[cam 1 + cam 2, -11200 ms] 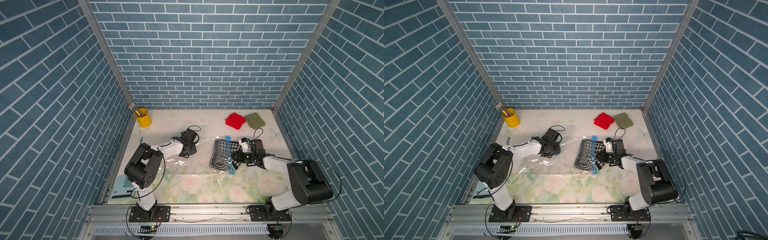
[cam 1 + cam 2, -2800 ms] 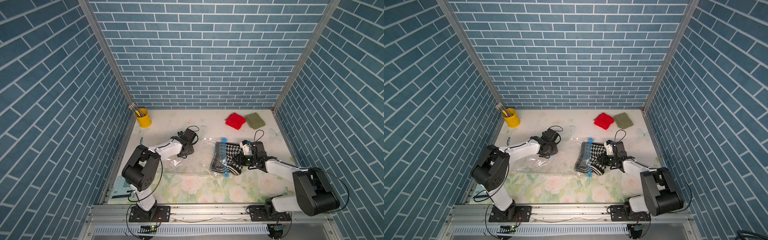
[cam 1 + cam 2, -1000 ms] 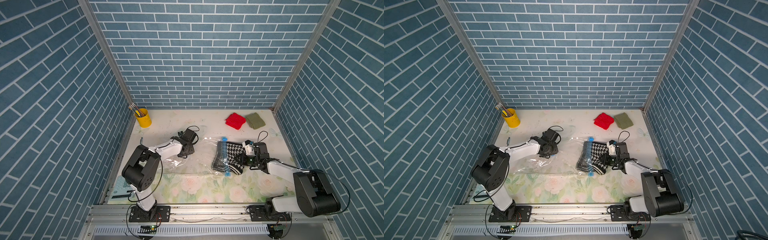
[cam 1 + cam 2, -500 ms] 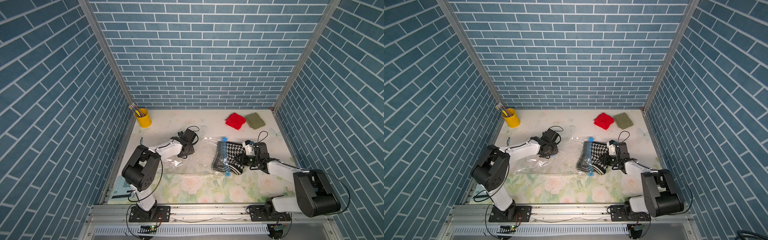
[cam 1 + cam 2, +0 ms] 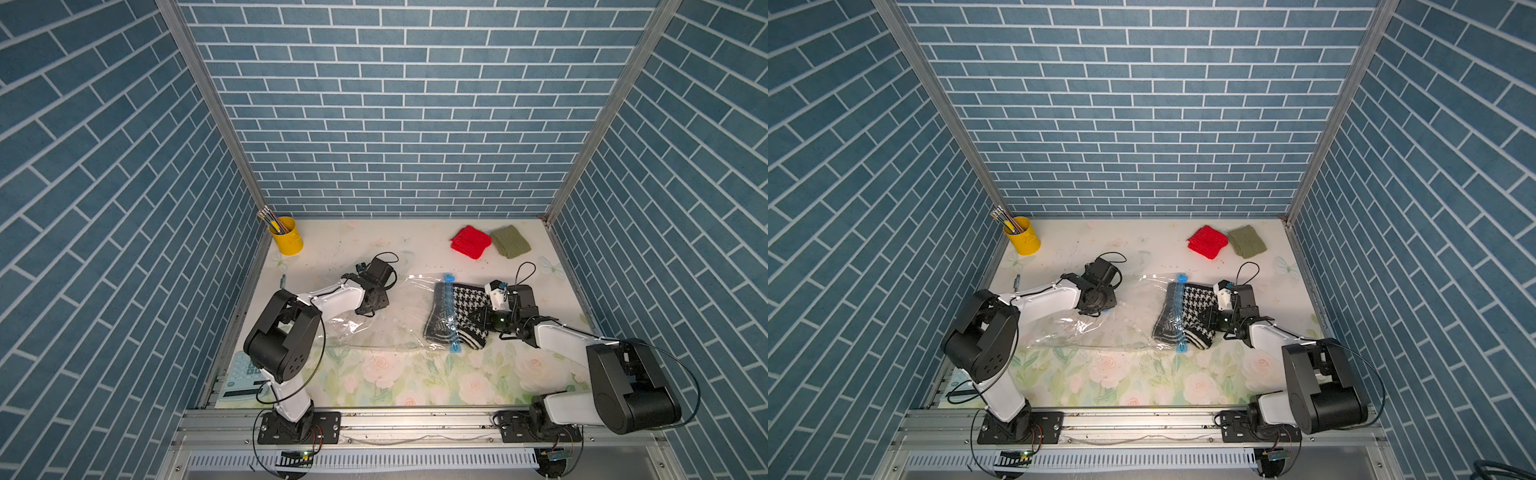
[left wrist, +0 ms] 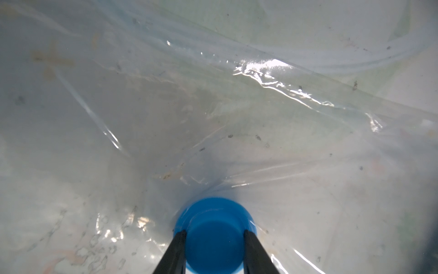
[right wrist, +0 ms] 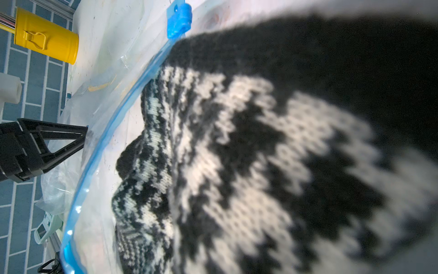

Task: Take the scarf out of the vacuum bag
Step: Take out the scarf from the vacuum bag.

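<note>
The clear vacuum bag (image 5: 374, 328) (image 5: 1100, 328) lies flat across the middle of the table, its light-blue zip strip (image 5: 451, 316) (image 7: 113, 118) at the right end. The black-and-white scarf (image 5: 467, 307) (image 5: 1196, 309) (image 7: 237, 154) straddles the strip: its striped end is inside the plastic, its houndstooth part outside. My right gripper (image 5: 482, 323) (image 5: 1209, 320) is shut on the scarf's right edge; knit fills the right wrist view and hides the fingers. My left gripper (image 5: 374, 309) (image 6: 214, 232) is shut on the bag's round blue valve cap (image 6: 214, 213).
A small red knit (image 5: 471, 242) and an olive knit (image 5: 510, 241) lie at the back right. A yellow cup of pencils (image 5: 286, 235) stands at the back left. A calculator (image 5: 243, 374) lies at the front left edge. Blue brick walls close three sides.
Since the earliest frames the right gripper has drawn the scarf rightward, farther past the zip strip. Over the last second nothing has visibly moved.
</note>
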Controlling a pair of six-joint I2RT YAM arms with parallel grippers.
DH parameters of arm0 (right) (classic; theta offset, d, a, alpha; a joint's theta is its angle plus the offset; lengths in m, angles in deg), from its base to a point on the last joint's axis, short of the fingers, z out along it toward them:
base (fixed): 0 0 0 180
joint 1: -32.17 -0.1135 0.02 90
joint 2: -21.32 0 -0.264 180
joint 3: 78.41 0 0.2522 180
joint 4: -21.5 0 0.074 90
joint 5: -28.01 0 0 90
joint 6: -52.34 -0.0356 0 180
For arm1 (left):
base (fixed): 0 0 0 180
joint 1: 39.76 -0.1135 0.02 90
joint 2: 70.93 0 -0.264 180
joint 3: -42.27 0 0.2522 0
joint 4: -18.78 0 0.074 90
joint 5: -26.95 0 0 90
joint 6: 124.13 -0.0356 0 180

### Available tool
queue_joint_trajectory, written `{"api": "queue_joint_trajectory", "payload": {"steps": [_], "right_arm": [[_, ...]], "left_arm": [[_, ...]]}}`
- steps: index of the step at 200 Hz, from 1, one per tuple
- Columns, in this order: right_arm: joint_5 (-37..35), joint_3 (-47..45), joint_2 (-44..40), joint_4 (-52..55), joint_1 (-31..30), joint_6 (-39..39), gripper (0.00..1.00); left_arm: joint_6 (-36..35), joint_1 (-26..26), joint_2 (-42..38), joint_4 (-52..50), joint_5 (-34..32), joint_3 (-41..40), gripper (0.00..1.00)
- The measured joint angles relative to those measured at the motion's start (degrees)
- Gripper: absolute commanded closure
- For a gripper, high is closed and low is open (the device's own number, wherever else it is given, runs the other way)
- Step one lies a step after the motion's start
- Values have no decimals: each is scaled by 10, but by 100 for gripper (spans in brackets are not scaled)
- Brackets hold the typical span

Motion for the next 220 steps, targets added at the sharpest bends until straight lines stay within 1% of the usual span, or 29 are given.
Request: {"api": "queue_joint_trajectory", "payload": {"steps": [220], "right_arm": [[6,0,0,1,8,0,100]], "left_arm": [[1,0,-2,13,4,-9,91]]}}
